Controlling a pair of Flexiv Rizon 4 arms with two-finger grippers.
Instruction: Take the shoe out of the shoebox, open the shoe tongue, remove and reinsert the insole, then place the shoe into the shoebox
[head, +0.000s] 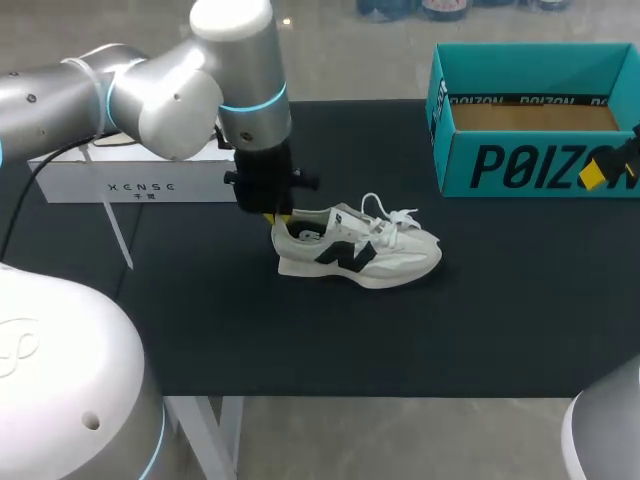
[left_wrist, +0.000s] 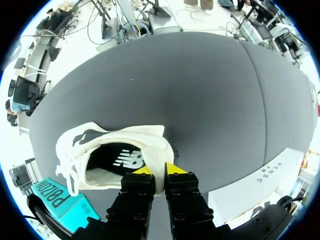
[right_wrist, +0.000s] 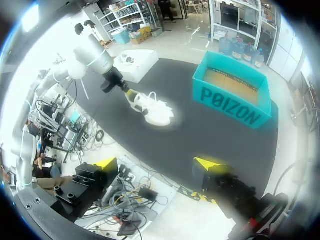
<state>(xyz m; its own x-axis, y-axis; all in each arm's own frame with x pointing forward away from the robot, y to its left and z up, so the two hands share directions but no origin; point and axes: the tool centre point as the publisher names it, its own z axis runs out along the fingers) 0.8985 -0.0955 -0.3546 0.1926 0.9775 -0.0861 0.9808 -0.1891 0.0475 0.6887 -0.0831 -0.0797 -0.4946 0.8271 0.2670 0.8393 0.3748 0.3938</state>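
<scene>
One white sneaker (head: 356, 251) lies out of its box on the black tabletop (head: 200, 330). It stands upright on its sole, with the toe pointing toward the robot's right and the heel toward the left arm. The left gripper (left_wrist: 160, 172) comes down onto the heel. In the left wrist view its two yellow tips stand close together, one inside the shoe opening and one outside, pinching the white heel collar between them. The same view looks into the shoe, where a dark insole (left_wrist: 124, 160) lies flat. The white laces (head: 387, 211) sit loose over the tongue. The teal shoebox (head: 530, 125) stands open near the far right corner of the table, well apart from the sneaker, showing its brown cardboard floor. A long white box (head: 130, 182) lies at the far left, behind the left arm. The right gripper (right_wrist: 156, 164) hangs off the table's near right side. Its yellow tips are spread wide with nothing between them, and it is well apart from both sneaker and shoebox.
</scene>
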